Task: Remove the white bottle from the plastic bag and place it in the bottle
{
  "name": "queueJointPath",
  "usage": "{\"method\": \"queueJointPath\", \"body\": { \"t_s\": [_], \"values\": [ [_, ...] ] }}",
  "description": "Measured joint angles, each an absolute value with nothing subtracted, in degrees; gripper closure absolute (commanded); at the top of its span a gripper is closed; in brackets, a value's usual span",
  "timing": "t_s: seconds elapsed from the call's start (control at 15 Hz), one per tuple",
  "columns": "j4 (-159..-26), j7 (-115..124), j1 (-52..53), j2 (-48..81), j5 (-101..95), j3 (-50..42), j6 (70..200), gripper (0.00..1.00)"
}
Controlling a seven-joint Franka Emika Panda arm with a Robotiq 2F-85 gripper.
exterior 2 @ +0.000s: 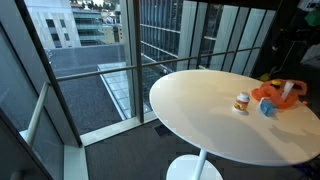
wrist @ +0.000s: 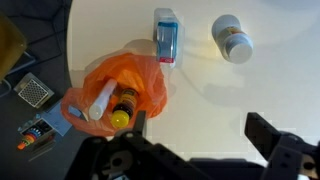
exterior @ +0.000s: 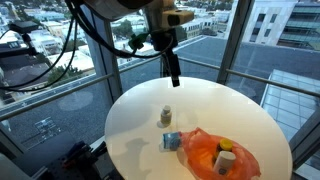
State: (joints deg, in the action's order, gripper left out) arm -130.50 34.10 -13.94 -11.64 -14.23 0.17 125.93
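One arm point(exterior: 160, 18) comes in from the top of an exterior view, its wrist turned so that the end effector point(exterior: 172, 72) points straight down; it hangs well above the round white tabletop point(exterior: 130, 120), touching nothing. In the wrist view the two dark fingers point(wrist: 268, 135) stand wide apart, and only bare tabletop shows between them; the end effector holds nothing.

The orange plastic bag point(wrist: 150, 85) lies open on the tabletop, below the end effector and off to one side, just outside one finger and near the table's edge. The white bottle point(wrist: 100, 100) stands upright inside the bag; a brown bottle point(wrist: 121, 108) with a yellow cap rests against it in the same bag.

Ahead of the fingers in the wrist view, a small blue-and-white carton point(wrist: 166, 35) lies just beyond the bag's mouth; whether the two touch cannot be told. A small jar point(wrist: 233, 38) with a white lid stands farther over, apart from the carton and roughly in line with the other finger.
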Motion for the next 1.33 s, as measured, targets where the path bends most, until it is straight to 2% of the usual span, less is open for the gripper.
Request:
{"method": "queueJointPath", "body": {
  "t_s": [0.67,1.33],
  "values": [
    [-129.3,37.6,-13.3,-9.6,-14.6,-1.6,125.9,0.00],
    [-121.1,40.5,-14.0,4.8,-14.5,-11.3,126.9,0.00]
  ]
}}
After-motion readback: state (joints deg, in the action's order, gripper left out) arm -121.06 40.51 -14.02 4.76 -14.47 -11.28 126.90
